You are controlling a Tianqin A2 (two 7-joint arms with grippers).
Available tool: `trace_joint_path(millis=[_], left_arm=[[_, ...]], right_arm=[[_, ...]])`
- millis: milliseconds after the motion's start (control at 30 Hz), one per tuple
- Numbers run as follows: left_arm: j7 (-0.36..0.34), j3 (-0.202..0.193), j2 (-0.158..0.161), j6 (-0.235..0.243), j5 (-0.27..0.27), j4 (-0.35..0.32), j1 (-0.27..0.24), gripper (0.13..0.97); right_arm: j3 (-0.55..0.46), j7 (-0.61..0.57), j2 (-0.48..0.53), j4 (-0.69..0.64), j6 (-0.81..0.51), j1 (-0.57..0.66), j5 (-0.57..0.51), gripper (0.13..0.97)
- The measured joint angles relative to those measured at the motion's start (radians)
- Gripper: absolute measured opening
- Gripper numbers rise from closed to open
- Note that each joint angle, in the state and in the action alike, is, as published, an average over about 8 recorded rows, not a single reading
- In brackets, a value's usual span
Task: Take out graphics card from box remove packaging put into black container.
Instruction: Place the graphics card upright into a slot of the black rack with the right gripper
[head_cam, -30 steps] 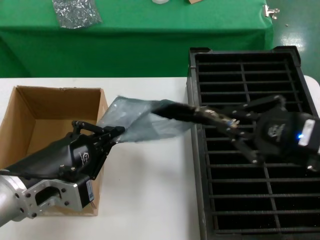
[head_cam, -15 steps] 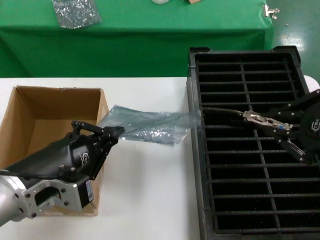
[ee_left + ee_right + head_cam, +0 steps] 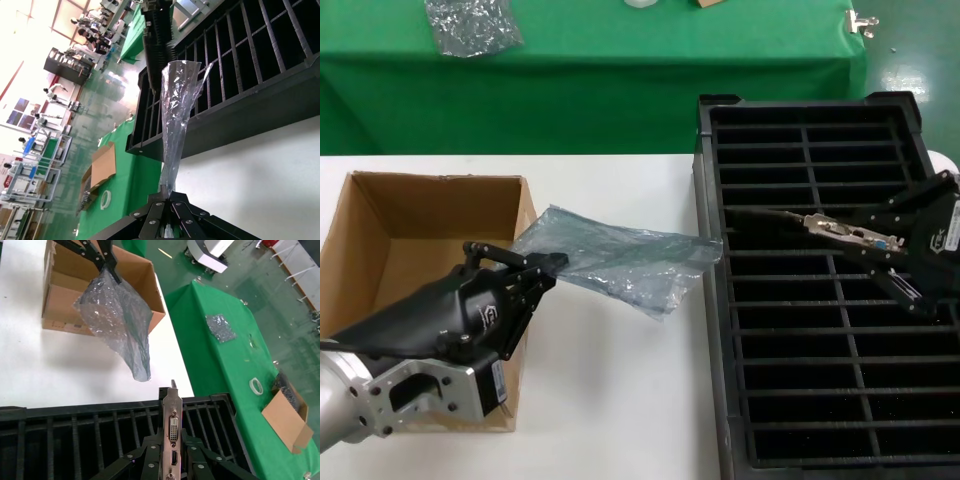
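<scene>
Since the earlier frames the card [image 3: 800,219] has come fully clear of the bag [image 3: 620,258], and the right gripper [image 3: 865,240] now sits farther right over the tray [image 3: 712,300].

Head view: left gripper [image 3: 552,265] is by the right wall of the box [image 3: 365,215], fingers pressed together on one end of the bag. Bag hangs slack above the white table [image 3: 620,400], its free end reaching to the tray's left rim. Right gripper pinches the card by its silver bracket end; the card is nearly level above the tray's upper slots, dark board pointing toward the bag. A smaller silver bag [image 3: 470,25] lies on the green table [image 3: 620,70] behind.

Left wrist view: fingers closed on the bag's [image 3: 177,115] corner; bag stretches away toward the tray [image 3: 250,55], mouth open and empty.

Right wrist view: jaws clamp the card [image 3: 171,430] at its bracket, white port visible. Beyond it, the bag [image 3: 117,322] dangles from the left gripper [image 3: 107,262] in front of the box [image 3: 65,295], above the table and apart from the tray [image 3: 75,425].
</scene>
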Motion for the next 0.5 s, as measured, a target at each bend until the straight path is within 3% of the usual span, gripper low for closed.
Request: trace_joint_path(millis=[500], left_arm=[[0.000,0.000,0.000,0.000,0.000,0.000,0.000,0.139]], right_arm=[[-0.004,-0.001,-0.007,0.000,0.000,0.002,-0.008,0.188]])
